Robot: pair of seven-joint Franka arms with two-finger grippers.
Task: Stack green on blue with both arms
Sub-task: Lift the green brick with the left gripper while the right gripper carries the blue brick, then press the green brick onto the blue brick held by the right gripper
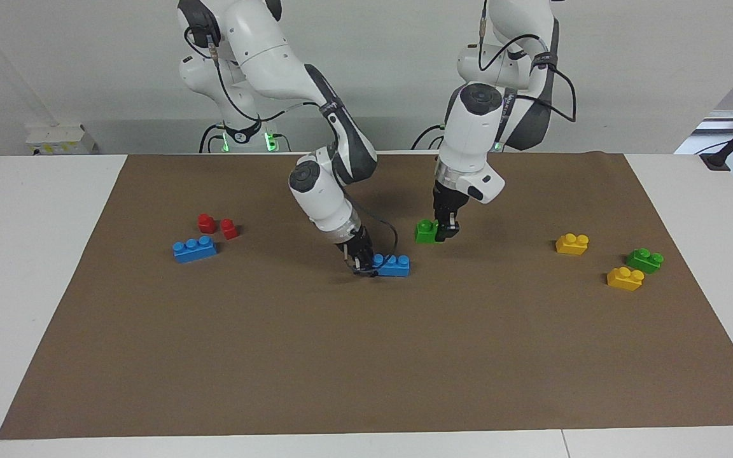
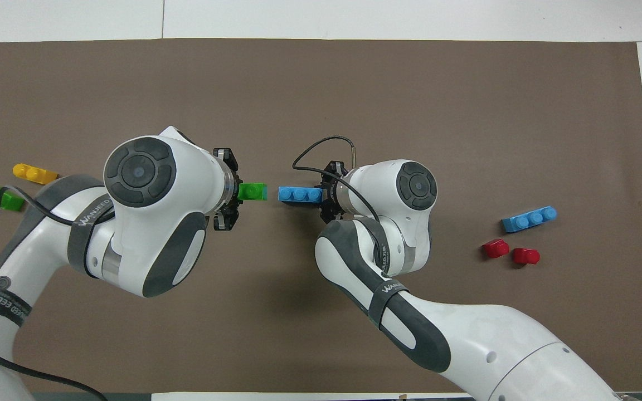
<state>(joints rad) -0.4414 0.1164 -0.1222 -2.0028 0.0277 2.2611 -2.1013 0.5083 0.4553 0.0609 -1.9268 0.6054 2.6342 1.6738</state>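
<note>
While your left gripper is clamping the green brick by one end near the middle of the brown mat on the tabletop, your right gripper is pinching one end of the blue brick just beside it. They're sitting close but apart, studs up. Another blue brick is lying by two red bricks toward the right arm's end; another green brick and two yellow bricks are lying toward the left arm's.
</note>
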